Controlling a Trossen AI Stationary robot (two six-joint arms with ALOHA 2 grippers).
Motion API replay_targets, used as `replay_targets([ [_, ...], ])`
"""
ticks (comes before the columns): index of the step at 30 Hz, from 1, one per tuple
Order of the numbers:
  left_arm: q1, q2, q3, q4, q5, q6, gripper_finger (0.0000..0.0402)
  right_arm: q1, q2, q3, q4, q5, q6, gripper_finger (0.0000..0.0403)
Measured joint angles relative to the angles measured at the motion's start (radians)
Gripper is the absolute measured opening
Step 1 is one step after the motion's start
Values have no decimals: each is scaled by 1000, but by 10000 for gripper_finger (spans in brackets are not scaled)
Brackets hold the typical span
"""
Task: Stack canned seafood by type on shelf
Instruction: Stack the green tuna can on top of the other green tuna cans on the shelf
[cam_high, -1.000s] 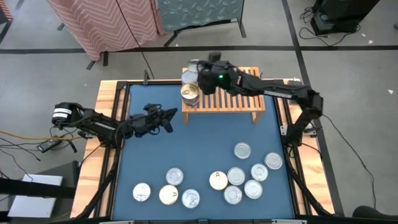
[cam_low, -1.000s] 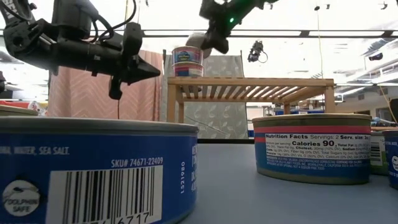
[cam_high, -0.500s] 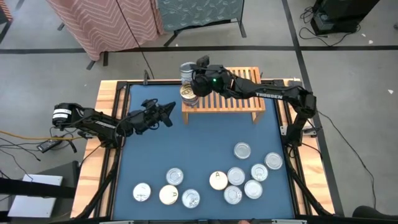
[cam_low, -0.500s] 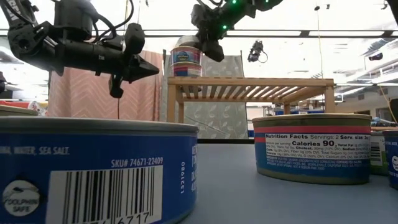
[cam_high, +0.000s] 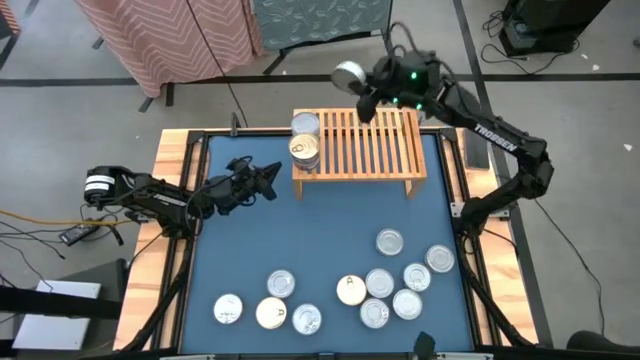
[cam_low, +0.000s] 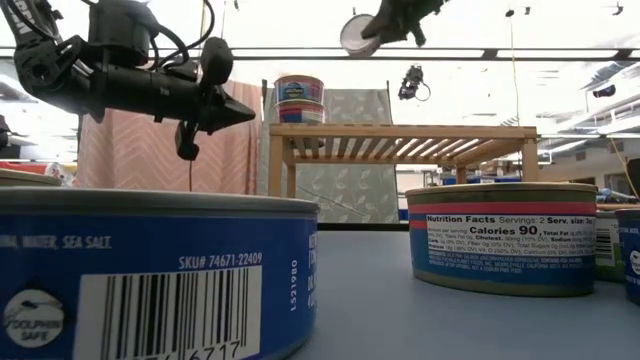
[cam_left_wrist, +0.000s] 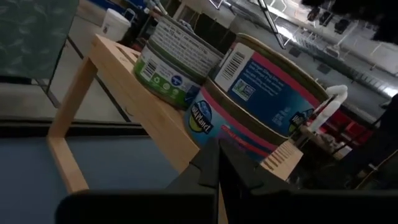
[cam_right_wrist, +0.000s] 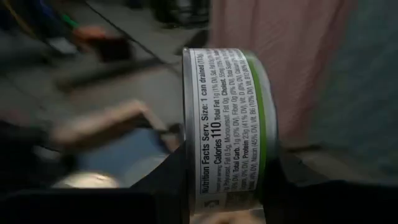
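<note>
Two robot arms (cam_high: 160, 200), one wooden shelf (cam_high: 370, 150), sixteen seafood cans (cam_high: 389, 241).

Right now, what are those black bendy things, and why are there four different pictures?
They are two robot arms at a blue table, each ending in a pincher. One picture looks down from above, one peeks across the tabletop, and two come from little cameras on the arms' wrists. The right gripper has its jaws shut on a tin, lifted high behind the wooden shelf. The left gripper waits with its jaws shut beside the shelf. Two stacks of tins stand on the shelf's left end. More loose tins lie on the table near the front.
</note>
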Motion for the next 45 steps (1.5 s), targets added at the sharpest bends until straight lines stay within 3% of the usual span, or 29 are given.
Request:
replay_targets([
  [6, 29, 0, 0, 160, 66, -66, 9, -75, 39, 0, 63, -313, 462, 120],
  [12, 112, -1, 0, 347, 105, -127, 6, -121, 125, -2, 97, -441, 700, 120],
  [17, 197, -1, 33, 364, 157, -178, 6, -127, 222, -3, 186, -539, 812, 120],
  [22, 268, -1, 95, 361, 277, -197, 6, -111, 276, -2, 253, -617, 865, 120],
  [26, 334, -1, 158, 287, 314, -197, 5, -97, 311, -2, 252, -628, 872, 120],
  [35, 451, 0, 394, -123, 697, -134, 5, -94, 343, -2, 285, -622, 853, 120],
  [39, 469, 0, 481, -241, 762, -38, 5, -93, 349, -2, 272, -628, 848, 120],
  [45, 517, 0, 553, -249, 841, -11, 5, -91, 349, -2, 283, -602, 837, 120],
])
